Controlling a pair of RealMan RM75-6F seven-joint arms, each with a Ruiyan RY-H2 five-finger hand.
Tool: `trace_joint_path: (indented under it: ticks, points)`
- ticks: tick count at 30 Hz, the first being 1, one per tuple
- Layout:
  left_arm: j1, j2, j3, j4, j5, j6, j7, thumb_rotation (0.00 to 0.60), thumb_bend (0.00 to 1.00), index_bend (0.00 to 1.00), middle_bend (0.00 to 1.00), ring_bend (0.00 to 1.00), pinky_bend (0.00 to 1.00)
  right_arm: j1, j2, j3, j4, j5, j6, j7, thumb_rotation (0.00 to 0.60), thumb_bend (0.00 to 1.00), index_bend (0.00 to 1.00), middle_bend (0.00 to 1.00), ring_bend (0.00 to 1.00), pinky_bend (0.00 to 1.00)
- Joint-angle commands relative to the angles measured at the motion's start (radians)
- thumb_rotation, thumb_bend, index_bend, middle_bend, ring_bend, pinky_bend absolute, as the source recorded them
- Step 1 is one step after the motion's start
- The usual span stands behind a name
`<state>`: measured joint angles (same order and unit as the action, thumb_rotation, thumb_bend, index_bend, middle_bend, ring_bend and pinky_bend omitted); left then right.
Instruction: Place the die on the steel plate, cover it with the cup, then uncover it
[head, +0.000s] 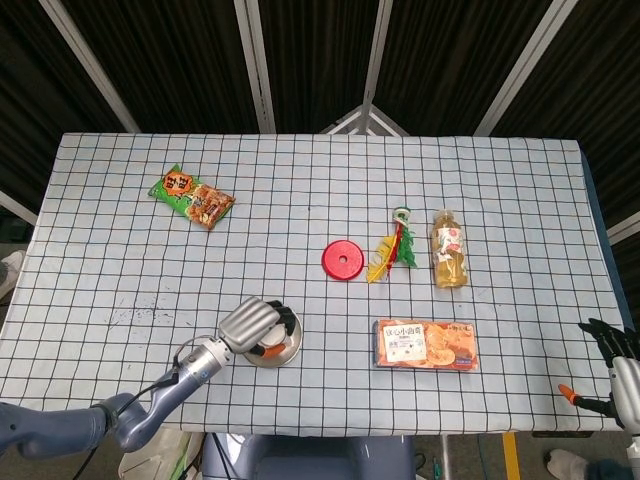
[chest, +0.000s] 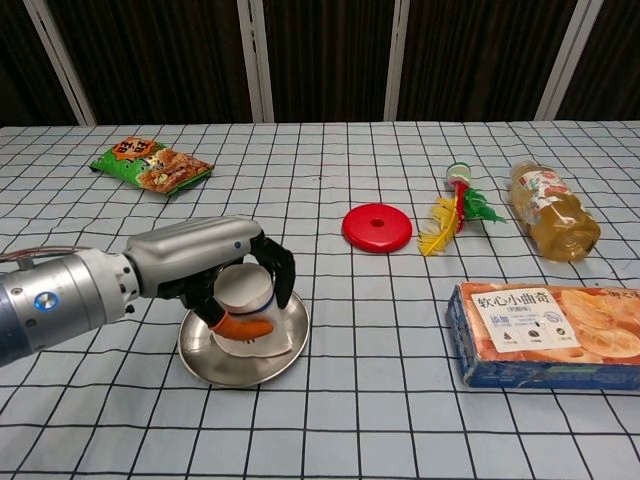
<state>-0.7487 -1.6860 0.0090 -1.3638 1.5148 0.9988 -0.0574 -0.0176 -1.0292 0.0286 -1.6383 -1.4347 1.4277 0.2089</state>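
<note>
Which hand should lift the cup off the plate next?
Left. The left hand holds the inverted white paper cup on the round steel plate; the right hand idles at the table's right edge.

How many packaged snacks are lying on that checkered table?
2. A green and orange crinkly snack bag lies at the far left; an orange and blue flat biscuit box lies near the front right, below the amber drink bottle.

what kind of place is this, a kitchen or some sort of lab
Most likely a robot test setup, not a kitchen: a table under a checked cloth with black curtains behind, unrelated props scattered about (snack bag, drink bottle, red disc), no kitchen fittings.
</note>
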Motion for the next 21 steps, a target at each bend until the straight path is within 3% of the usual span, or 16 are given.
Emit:
trace_joint_path:
  ticks: [1,10,21]
  points:
    - [0.012,0.007,0.018,-0.016,0.011,0.005,-0.038,0.6,0.46,0.56,0.47,0.39,0.54,0.0,0.0,-0.001,0.0,0.0,-0.001,-0.001,0.6,0.06,0.2,0.14,0.13,0.0]
    - [0.034,0.066,0.054,-0.091,0.016,-0.015,-0.216,0.6,0.46,0.56,0.47,0.39,0.54,0.001,0.002,0.002,-0.007,0.006,-0.004,-0.007,0.6,0.06,0.2,0.14,0.13,0.0]
    - [0.029,0.079,0.026,-0.017,0.0,-0.022,-0.079,0.6,0.46,0.56,0.47,0.39,0.54,0.004,0.001,-0.004,-0.013,0.001,-0.014,-0.009,0.6,0.06,0.2,0.14,0.13,0.0]
